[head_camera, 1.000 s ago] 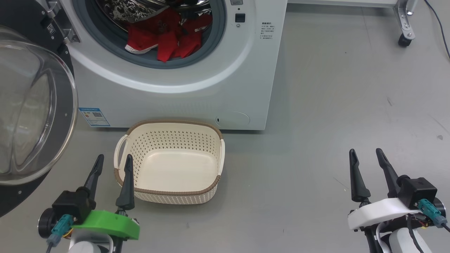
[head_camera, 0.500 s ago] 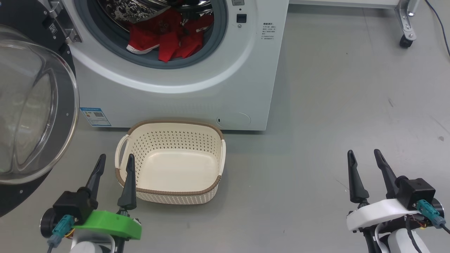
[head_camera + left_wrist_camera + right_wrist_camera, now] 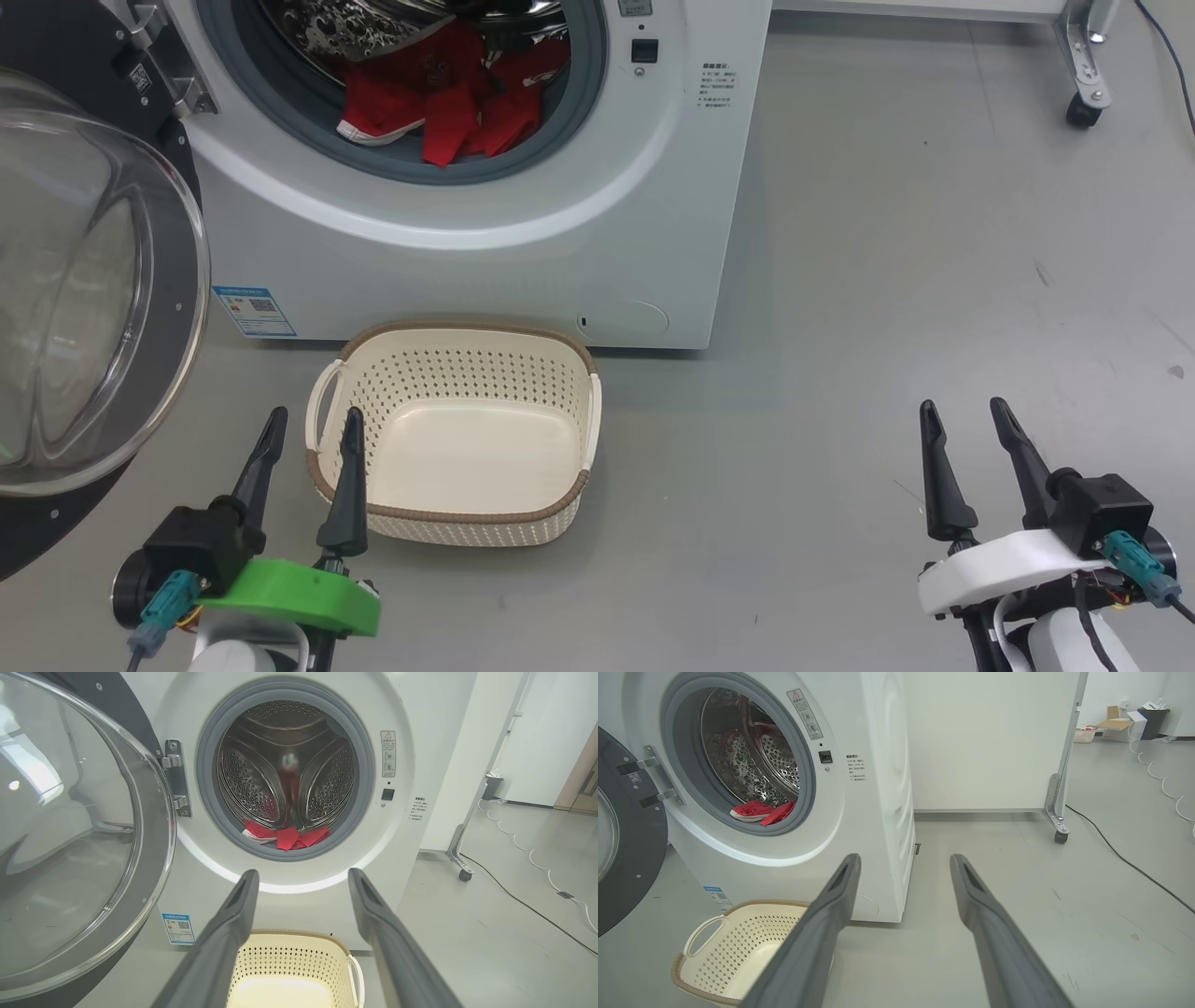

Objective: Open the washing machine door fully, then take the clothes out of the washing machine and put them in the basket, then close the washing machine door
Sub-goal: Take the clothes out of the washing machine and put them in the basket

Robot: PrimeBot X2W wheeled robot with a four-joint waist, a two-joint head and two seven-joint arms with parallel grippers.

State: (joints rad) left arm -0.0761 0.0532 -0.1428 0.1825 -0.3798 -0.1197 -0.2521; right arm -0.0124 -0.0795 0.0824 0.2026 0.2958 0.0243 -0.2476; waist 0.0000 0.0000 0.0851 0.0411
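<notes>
Change is slight: the head camera has crept, and both grippers have drawn slightly inward. At the lower corners the left gripper [image 3: 315, 418] and right gripper [image 3: 962, 411] wait, jaws spread, empty. At left the washing machine door [image 3: 93, 280] stands open; the clothes [image 3: 439, 103] lie in the drum, upper left; the basket [image 3: 448, 514] is empty, so unloading comes next.

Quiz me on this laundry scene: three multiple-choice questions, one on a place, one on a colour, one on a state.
1. Where is the basket? A) on the floor before the washing machine B) in the drum C) atop the machine
2. The clothes are: A) blue B) red C) green
3. The door is: A) shut B) removed C) open
Answers: 1A, it stands on the floor at the machine's front; 2B, they show bright red; 3C, it stands swung wide aside.
</notes>
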